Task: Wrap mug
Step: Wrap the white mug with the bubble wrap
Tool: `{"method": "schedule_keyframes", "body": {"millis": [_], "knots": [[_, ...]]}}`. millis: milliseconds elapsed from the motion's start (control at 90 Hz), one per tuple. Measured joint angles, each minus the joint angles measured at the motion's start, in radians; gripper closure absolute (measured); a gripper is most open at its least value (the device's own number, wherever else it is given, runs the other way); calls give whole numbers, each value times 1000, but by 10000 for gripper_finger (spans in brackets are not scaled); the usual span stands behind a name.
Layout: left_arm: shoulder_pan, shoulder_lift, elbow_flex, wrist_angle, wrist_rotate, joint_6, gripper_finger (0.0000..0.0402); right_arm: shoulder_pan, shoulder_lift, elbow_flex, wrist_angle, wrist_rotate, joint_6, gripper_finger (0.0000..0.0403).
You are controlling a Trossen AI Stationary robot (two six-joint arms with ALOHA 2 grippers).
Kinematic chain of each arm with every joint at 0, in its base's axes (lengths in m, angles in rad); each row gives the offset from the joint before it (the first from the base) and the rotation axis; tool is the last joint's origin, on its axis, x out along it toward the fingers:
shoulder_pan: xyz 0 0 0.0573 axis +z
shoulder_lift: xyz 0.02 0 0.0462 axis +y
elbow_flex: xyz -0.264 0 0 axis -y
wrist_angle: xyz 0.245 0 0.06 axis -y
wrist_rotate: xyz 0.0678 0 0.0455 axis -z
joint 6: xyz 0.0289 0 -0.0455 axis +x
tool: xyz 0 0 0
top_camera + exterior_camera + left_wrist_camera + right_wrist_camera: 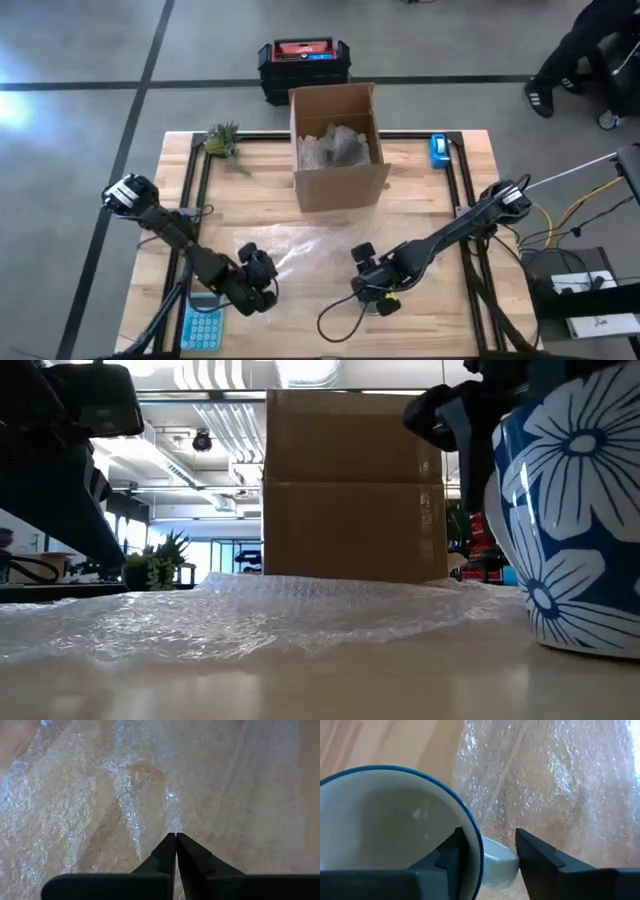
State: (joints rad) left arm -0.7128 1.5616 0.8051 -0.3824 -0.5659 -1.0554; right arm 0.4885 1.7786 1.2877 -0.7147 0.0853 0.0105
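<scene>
Wood tabletop [420, 200], box [338, 150] behind. My left gripper [176, 840] together, above wrap [300, 250]. Right gripper [487, 845] clamped on mug [570, 520] rim at wrap's edge. Risk: mug tips on release; wrap tears if I pull.

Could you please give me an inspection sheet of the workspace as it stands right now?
Surface: wooden table, black rails along its sides.
Job's things: blue floral mug standing beside the bubble wrap; open cardboard box behind, clear plastic inside.
Clutter: small plant, calculator, blue object.
Grippers: left gripper shut over the wrap; right gripper straddling the mug's rim, one finger inside.
Cables: black loop at the front edge; wires off the table's right.
Surroundings: black and red case on the floor, a person's shoe.
</scene>
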Motion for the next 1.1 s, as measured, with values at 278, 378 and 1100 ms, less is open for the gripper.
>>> {"method": "schedule_keyframes", "body": {"millis": [278, 378, 1100], "knots": [[0, 0, 0, 2, 0, 0, 402, 0, -2, 13, -13, 2, -3, 274], [0, 0, 0, 2, 0, 0, 402, 0, -1, 15, -11, 13, 15, 245], [0, 0, -2, 6, 0, 0, 402, 11, 18, 71, -35, 2, -128, 254]]}}
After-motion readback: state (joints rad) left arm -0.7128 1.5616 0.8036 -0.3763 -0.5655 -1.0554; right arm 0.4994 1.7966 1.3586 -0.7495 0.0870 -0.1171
